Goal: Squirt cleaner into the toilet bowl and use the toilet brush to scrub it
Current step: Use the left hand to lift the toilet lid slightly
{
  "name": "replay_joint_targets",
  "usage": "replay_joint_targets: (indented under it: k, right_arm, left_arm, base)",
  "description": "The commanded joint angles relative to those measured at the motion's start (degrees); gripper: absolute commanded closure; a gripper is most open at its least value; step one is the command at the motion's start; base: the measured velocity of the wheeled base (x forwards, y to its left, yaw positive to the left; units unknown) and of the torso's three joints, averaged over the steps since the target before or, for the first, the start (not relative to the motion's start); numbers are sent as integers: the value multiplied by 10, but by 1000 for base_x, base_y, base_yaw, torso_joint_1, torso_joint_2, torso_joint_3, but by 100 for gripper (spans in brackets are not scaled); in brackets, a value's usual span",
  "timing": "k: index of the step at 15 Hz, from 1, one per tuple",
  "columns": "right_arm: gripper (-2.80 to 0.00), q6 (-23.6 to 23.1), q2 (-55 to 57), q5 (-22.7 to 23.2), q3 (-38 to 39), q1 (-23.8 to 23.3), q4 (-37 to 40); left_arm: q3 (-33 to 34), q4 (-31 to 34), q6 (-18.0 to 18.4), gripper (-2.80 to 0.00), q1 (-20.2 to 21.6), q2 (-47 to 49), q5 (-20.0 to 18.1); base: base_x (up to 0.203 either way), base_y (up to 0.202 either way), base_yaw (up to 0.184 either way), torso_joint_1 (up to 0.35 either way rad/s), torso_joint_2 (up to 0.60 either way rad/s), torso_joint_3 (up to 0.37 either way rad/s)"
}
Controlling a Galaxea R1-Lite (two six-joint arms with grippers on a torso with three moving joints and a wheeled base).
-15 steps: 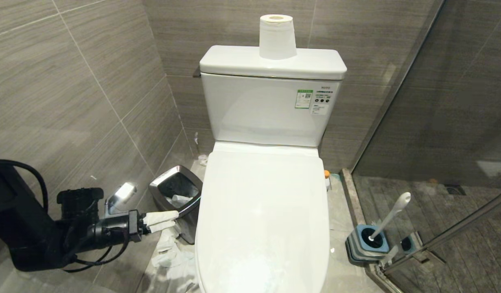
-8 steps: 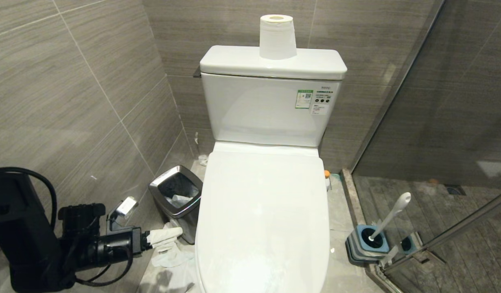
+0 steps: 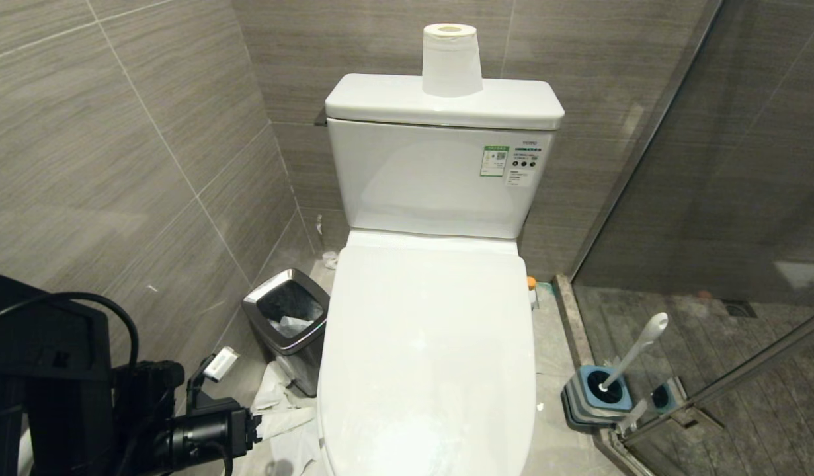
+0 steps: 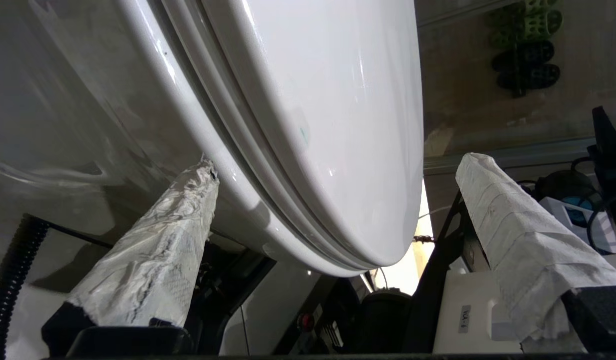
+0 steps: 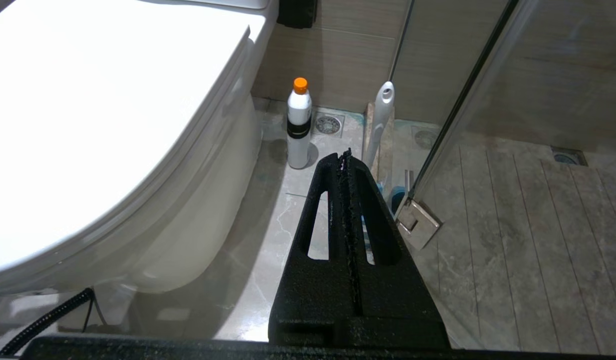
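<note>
The toilet's white lid (image 3: 426,344) is down, so the inside of the toilet bowl is hidden; its outer wall (image 5: 187,225) shows. My left gripper (image 4: 338,165) is low at the toilet's front left, open and empty. Its paper-wrapped fingers (image 4: 157,250) stand either side of the lid's front edge (image 4: 368,150). The cleaner (image 5: 298,125) stands on the floor right of the toilet, with only its orange cap (image 3: 531,283) showing from above. The toilet brush (image 3: 635,350) leans in its blue-and-grey holder (image 3: 595,396). My right gripper (image 5: 345,155) is shut and empty, short of the cleaner.
A steel-rimmed waste bin (image 3: 287,324) stands left of the toilet, with crumpled paper (image 3: 281,410) on the floor before it. A paper roll (image 3: 451,59) sits on the tank. A glass shower door (image 3: 711,198) with its hinge (image 5: 418,225) closes off the right; a tiled wall is close on the left.
My left arm has sunk and drawn back from beside the bin toward the toilet's front corner. Its fingers have spread wider.
</note>
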Motion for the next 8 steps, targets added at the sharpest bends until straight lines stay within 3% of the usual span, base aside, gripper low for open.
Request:
replay_joint_targets:
  k: [1,8]
  right_arm:
    - [0,0,0,0,7,0,0]
    - [0,0,0,0,7,0,0]
  left_arm:
    - [11,-6,-2,-280,-6,0,-4]
    - [32,-6,-3,-280,-33,4,-1]
  base:
    - [0,0,0,0,0,0]
    - [0,0,0,0,0,0]
